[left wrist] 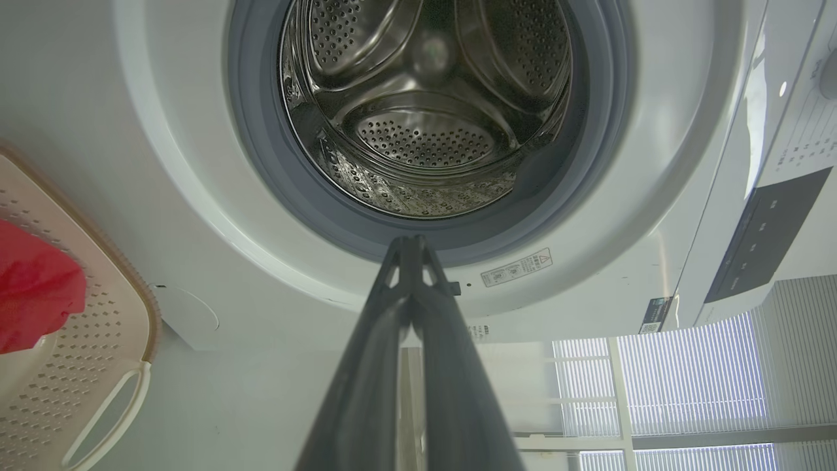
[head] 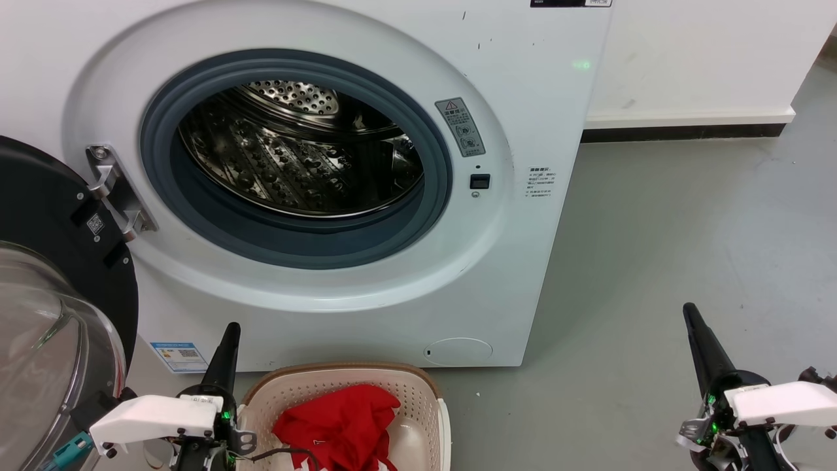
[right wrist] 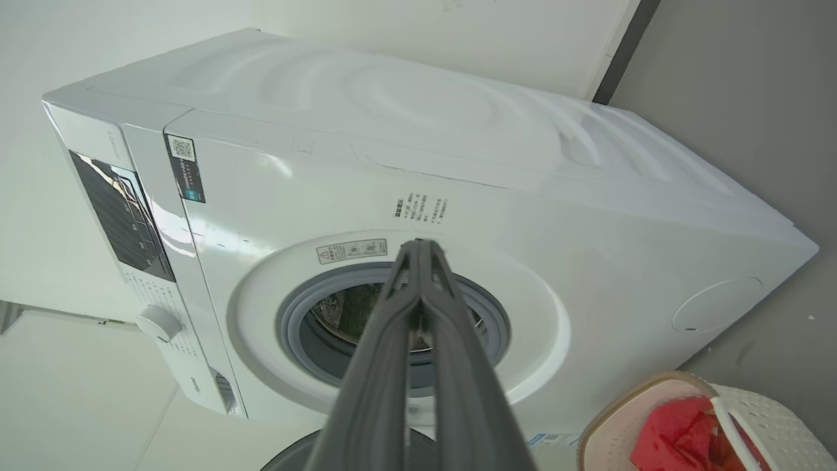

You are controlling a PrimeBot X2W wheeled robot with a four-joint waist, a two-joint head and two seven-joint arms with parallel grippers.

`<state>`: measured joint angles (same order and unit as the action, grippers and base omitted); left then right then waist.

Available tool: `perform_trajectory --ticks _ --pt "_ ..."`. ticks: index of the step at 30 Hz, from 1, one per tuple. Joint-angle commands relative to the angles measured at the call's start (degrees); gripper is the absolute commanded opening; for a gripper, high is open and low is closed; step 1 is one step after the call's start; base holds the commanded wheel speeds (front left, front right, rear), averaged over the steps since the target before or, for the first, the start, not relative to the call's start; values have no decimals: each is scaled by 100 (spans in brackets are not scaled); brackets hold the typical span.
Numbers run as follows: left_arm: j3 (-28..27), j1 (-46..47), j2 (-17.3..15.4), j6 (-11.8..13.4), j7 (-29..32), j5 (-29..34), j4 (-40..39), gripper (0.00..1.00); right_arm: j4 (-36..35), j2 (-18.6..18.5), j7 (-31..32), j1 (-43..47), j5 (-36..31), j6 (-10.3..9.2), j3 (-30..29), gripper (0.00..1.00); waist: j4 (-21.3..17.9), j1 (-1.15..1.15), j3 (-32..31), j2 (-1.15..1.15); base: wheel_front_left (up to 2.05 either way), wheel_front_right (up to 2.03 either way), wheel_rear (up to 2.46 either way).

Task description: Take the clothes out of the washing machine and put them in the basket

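We record the washing machine point(head: 523, 98) standing on a grey floor point(head: 654, 261), its porthole facing the head camera. The drum point(head: 294, 163) presents perforated steel and, in the left wrist view, its moulded ribs. The door point(head: 52, 294) stands swung open at 8 o'clock of the porthole, hinged on that side. Its glass bowl bulges towards us, just beside the left arm.

The basket point(head: 418, 392) sits on the floor at 6 o'clock of the porthole, near the machine's base, with a rounded end towards the machine. The frame edge cuts it, so we cannot settle its long axis. The clothes point(head: 340, 425) lie bunched inside it, red, with no clear direction.

The left gripper point(head: 232, 327) sits at 9 o'clock of the basket, fingers pressed together and pointing towards the machine, holding nothing. The right gripper point(head: 693, 320) is well apart at 3 o'clock, over the floor, fingers likewise together and holding nothing.

Markings:
- A grey warning sticker point(head: 460, 126) sits at 2 o'clock of the porthole, above a latch slot point(head: 480, 181).
- A small text label point(head: 541, 182) and a blue label point(head: 178, 356) are both too small to read.
- A QR sticker point(right wrist: 185, 167) sits beside the control panel point(right wrist: 121, 216).
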<state>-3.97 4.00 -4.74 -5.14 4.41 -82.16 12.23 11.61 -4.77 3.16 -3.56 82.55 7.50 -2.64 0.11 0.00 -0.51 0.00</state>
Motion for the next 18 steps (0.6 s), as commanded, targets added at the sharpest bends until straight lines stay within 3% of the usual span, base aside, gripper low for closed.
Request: perform_trajectory --ticks 1,18 --pt "-39 130 17 -58 30 -121 3 0 23 -3 28 -144 139 -1 -25 0 -1 0 4 0 0 0 0" --pt "-163 217 115 -202 140 -786 140 0 177 22 123 -254 867 -2 -126 0 -8 0 47 0 0 0 0"
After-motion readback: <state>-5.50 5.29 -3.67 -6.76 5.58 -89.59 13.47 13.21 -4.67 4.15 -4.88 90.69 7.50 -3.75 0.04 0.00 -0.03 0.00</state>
